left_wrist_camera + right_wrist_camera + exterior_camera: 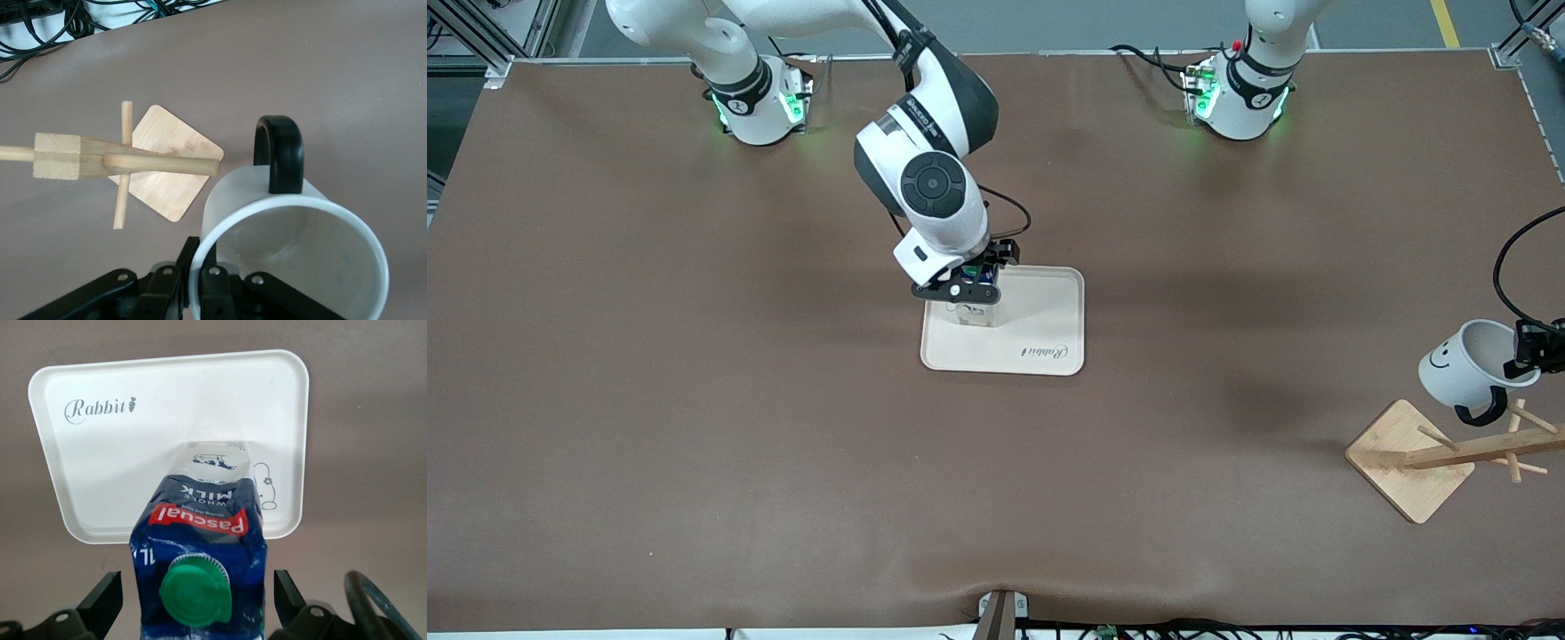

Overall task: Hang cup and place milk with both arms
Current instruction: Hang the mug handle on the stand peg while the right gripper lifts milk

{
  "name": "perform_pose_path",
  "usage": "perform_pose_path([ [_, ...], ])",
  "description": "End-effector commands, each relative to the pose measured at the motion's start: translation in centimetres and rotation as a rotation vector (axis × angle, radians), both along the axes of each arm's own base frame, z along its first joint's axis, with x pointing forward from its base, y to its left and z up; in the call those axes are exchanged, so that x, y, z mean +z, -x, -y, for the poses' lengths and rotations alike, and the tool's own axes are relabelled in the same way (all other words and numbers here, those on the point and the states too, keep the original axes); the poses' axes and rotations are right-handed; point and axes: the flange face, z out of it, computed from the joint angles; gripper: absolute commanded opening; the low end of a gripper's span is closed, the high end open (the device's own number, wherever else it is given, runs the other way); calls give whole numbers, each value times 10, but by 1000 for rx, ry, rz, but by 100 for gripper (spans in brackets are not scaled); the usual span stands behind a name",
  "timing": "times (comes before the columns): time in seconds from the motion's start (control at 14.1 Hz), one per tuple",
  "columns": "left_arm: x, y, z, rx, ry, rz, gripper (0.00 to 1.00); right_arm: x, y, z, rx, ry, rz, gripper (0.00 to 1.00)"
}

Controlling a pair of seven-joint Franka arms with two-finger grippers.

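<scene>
The milk (971, 313) stands upright on the cream tray (1040, 329): blue top, green cap, red band (200, 519). My right gripper (969, 283) is open around its top, and both fingers (105, 599) stand a little off the carton's sides on the tray (133, 453). The cup (1463, 364), white with a smiley face and black handle, hangs tilted in the air. My left gripper (1529, 351) is shut on its rim (200, 280), over the wooden rack (1476, 453). A peg tip (213, 167) ends beside the cup wall (293, 247), outside the handle (280, 153).
The wooden rack's square base (1405, 462) sits at the left arm's end of the table, nearer the front camera than the tray. Cables (40, 27) lie along the table edge. Brown table surface (694, 400) surrounds the tray.
</scene>
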Motion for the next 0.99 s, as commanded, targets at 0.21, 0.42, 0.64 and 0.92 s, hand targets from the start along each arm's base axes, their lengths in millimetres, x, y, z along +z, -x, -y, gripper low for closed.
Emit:
perform_pose_path([
  [0.21, 4, 2, -21, -50, 12, 19, 0, -5, 5, -5, -187, 14, 6, 0],
  [0.42, 5, 5, -33, -45, 10, 21, 0, 15, -8, 1, -216, 8, 1, 0],
  [0.64, 3, 2, -44, -42, 39, 43, 0, 58, -43, 41, -237, 43, -66, 0],
  [0.92, -5, -2, -50, -40, 61, 60, 0, 99, -82, 119, -181, 11, -76, 0],
])
